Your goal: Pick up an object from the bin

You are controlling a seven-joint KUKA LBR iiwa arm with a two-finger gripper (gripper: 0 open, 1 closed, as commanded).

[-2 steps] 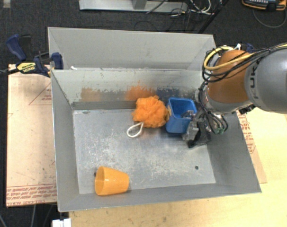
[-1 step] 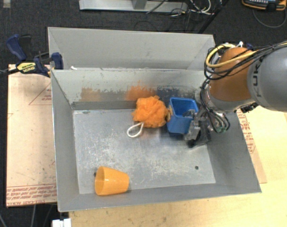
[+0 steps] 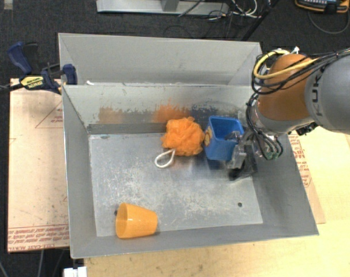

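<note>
Presently the claw (image 3: 239, 163) hangs low at the right side of the grey bin (image 3: 77, 172), beneath the orange wrist cover and its cables. Whether the claw is wide or narrow cannot be told from this view, and nothing can be seen held in it. The nearest thing is a blue open box (image 3: 222, 138), which lies just beside the claw, on its left in the view and a little toward the far wall. Whether the two touch cannot be told. The box's longer side appears to run from the far wall toward the near one, so its right wall faces the claw. An orange mesh pouf (image 3: 183, 135) with a white cord loop (image 3: 165, 158) rests against the box's left side. An orange cup (image 3: 136, 221) lies on its side well apart, in the near left corner. Judged from this layout, the blue box is the likeliest candidate, and a grasp would call for a short shift leftward so that one wall of the box can be straddled.
</note>
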